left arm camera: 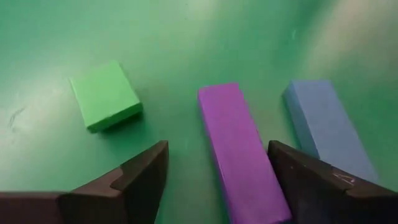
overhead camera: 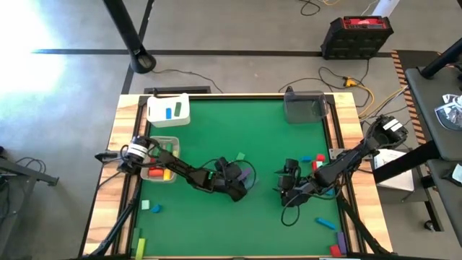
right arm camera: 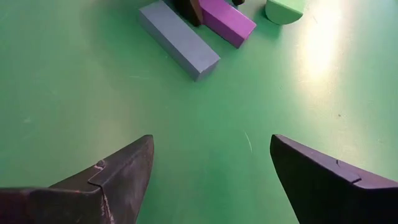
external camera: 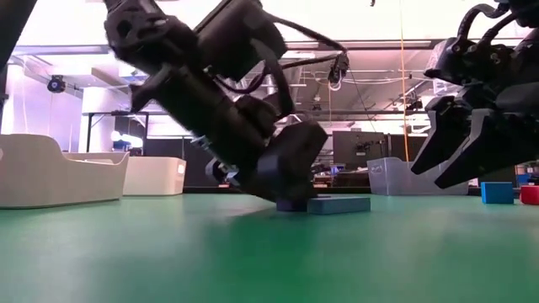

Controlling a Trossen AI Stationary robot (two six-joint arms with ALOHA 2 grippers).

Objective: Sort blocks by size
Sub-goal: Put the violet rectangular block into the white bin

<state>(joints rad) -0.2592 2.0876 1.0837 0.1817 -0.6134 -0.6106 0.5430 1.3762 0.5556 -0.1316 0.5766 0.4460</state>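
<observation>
Between left claw [left arm camera: 217,180] fingers: unmarked purple bar [left arm camera: 239,149].

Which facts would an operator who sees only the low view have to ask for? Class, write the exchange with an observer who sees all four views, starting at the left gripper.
Operator: What is under the left gripper?
Observer: The left gripper is open astride a purple bar, not closed on it.
Operator: Anything beside that bar?
Observer: A blue bar lies alongside it; a green block sits apart on the other side.
Operator: And the right gripper?
Observer: The right gripper is open and empty, over bare mat, short of both bars.
</observation>
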